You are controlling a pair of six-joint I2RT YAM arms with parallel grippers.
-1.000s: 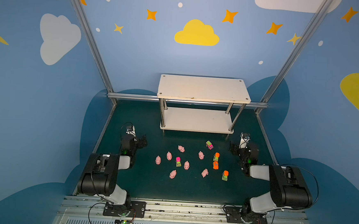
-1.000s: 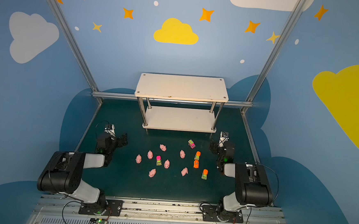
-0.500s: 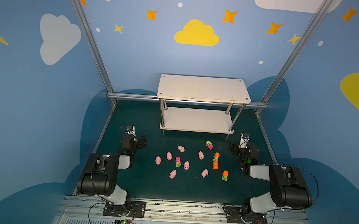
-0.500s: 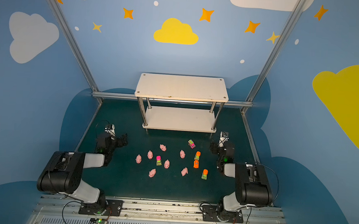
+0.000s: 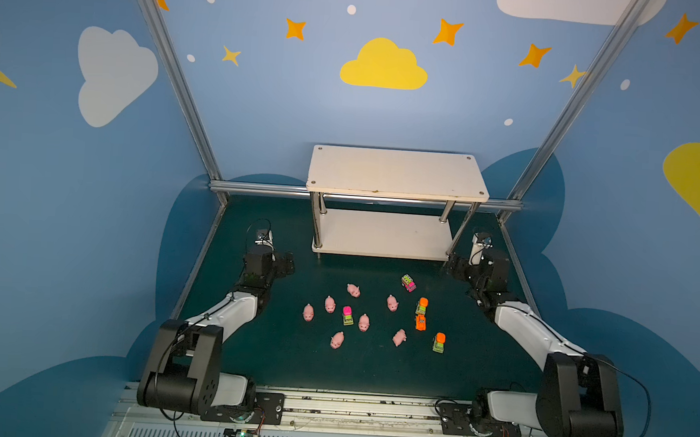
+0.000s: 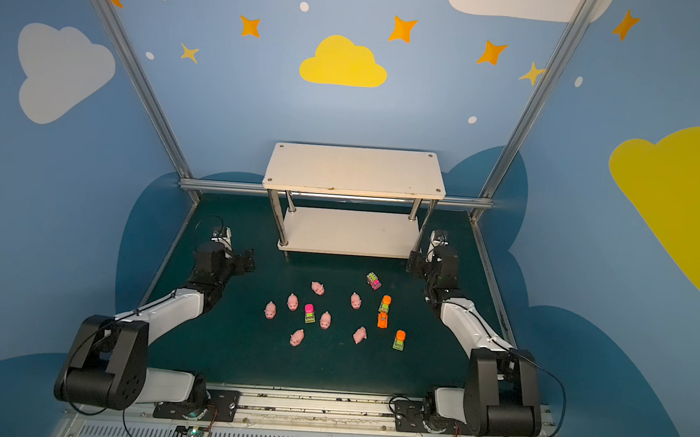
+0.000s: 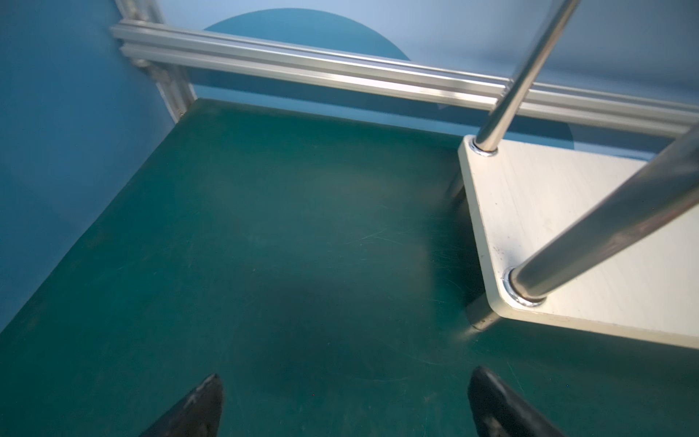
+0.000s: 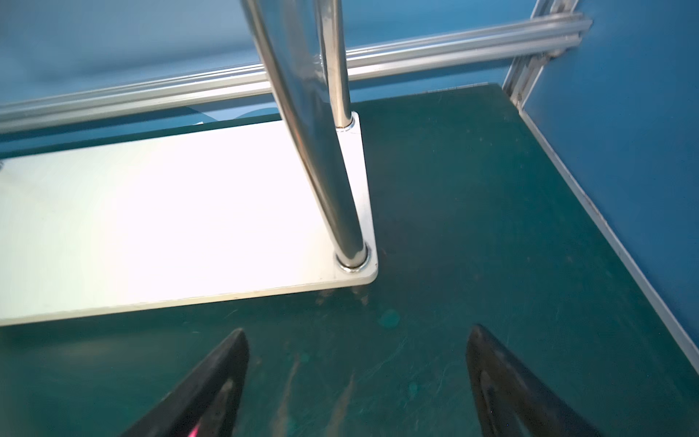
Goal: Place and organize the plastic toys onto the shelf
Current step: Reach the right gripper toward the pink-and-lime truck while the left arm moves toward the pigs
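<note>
Several tiny pink pigs, such as one pig (image 5: pixel 353 289) (image 6: pixel 318 287), lie scattered on the dark green table with bright toy vehicles: a green-and-pink one (image 5: pixel 408 282), an orange one (image 5: pixel 420 322), and a green one with an orange top (image 5: pixel 439 342). The white two-tier shelf (image 5: pixel 397 172) (image 6: pixel 353 170) stands behind them with both boards bare. My left gripper (image 5: pixel 287 263) (image 7: pixel 346 374) is open over bare table, left of the shelf's lower board (image 7: pixel 567 234). My right gripper (image 5: pixel 455 267) (image 8: pixel 358 329) is open by the lower board's right front corner (image 8: pixel 363 272). Neither holds anything.
An aluminium rail (image 5: pixel 258 189) runs along the back of the table behind the shelf, and slanted frame posts (image 5: pixel 174 75) rise at the back corners. Blue walls close in both sides. The shelf's chrome legs (image 8: pixel 333 181) stand near my right fingers.
</note>
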